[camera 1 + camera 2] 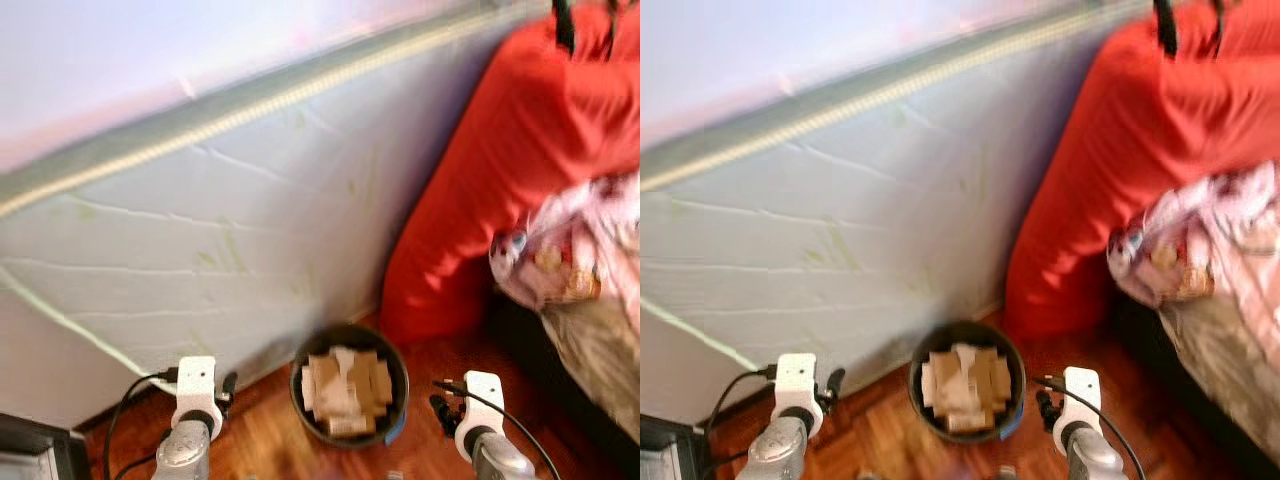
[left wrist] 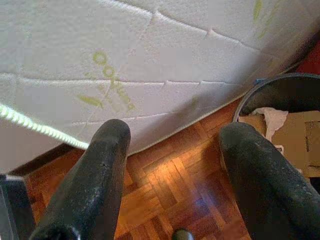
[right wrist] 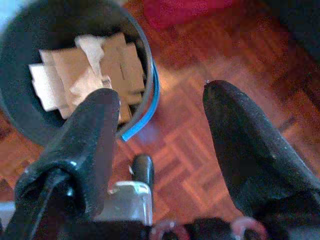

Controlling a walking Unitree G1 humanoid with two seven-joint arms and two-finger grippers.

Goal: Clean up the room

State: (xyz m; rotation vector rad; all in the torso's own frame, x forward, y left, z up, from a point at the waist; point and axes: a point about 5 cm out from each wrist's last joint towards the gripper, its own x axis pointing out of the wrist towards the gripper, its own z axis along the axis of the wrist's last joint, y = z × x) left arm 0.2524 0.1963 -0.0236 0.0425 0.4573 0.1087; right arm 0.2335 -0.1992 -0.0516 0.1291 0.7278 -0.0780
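A dark round bin (image 1: 349, 395) stands on the parquet floor in front of me, holding brown cardboard pieces (image 1: 345, 388) and crumpled white paper (image 3: 90, 75). It sits between my two arms at the bottom of the eye views. My left gripper (image 2: 172, 175) hangs open over bare parquet, with the bin's rim (image 2: 250, 95) just to one side of it. My right gripper (image 3: 160, 130) is open too, above the floor beside the bin (image 3: 65, 65). Nothing is between either pair of fingers.
A pale quilted mattress (image 1: 200, 230) leans on its edge against the wall behind the bin. A big red cushion (image 1: 500, 170) stands to the right, with a patterned blanket (image 1: 585, 250) on a dark bed edge. A dark box corner (image 1: 35, 450) shows bottom left.
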